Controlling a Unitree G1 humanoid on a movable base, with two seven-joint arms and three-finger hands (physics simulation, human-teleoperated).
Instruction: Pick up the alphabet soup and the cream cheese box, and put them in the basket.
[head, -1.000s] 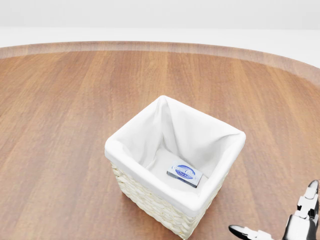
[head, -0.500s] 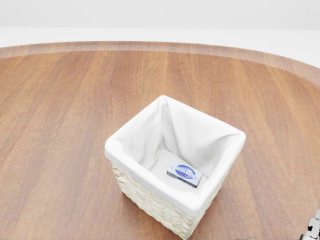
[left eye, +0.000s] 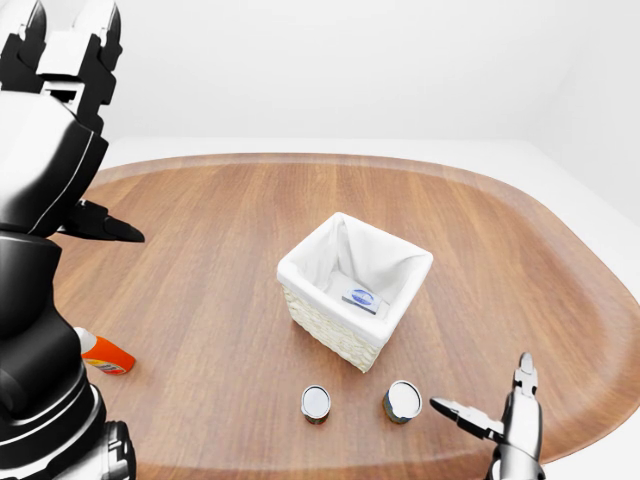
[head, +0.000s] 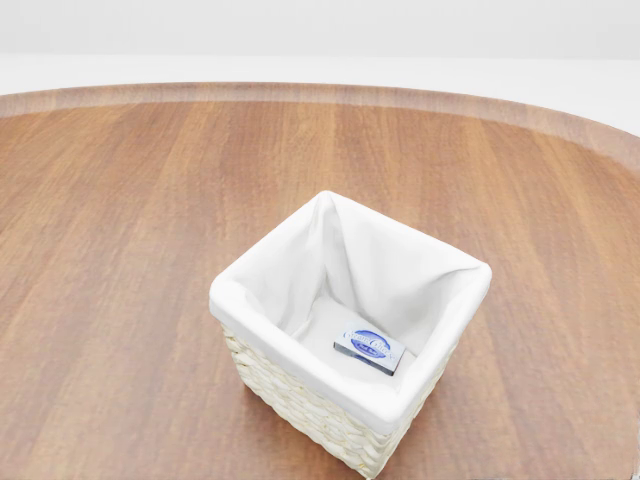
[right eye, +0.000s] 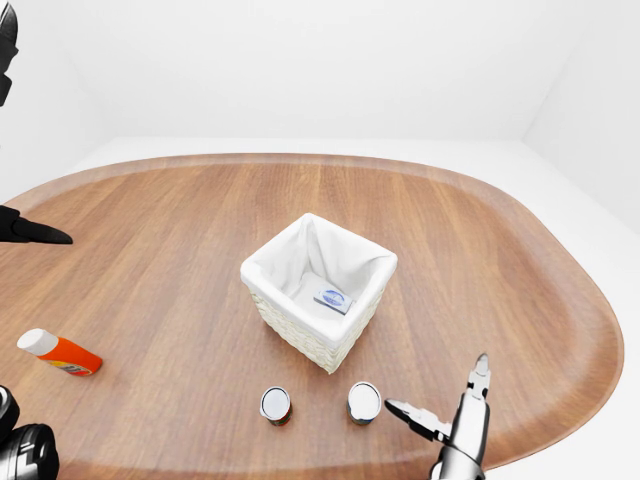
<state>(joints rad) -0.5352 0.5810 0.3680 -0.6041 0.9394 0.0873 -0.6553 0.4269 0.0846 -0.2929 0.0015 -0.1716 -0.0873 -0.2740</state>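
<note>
**Right hand is dropping out of the head view**

Since a second ago, the right hand (right eye: 445, 405) has been slipping away from the bottom right corner of the head view, and now that view is showing none of it. Nothing else in the head view is moving; the basket and the box are staying put.

In the right-eye view the right hand is hanging near the bottom edge of the bench (right eye: 520, 260), toward its right corner. Its fingers (right eye: 412, 414) are spreading wide apart and are holding nothing. One finger is pointing left at a can, but is not touching it.

The basket (head: 300, 400) is sitting near the middle of the bench. It is woven, with a white cloth lining. The cream cheese box (head: 370, 349) is lying flat inside it, on the bottom.

Two small cans are standing upright between the basket and the bottom edge of the bench. The right can (right eye: 363, 402) is sitting just beside the right hand. The left can (right eye: 275, 405) is standing near it. Their labels are too small to read, so I cannot tell which one is the alphabet soup.

An orange bottle (right eye: 60, 353) with a white cap is lying on its side near the left edge of the bench.

The left hand (left eye: 70, 40) is filling the left side of the left-eye view, raised high. I cannot tell if its fingers are open or closed.
</note>
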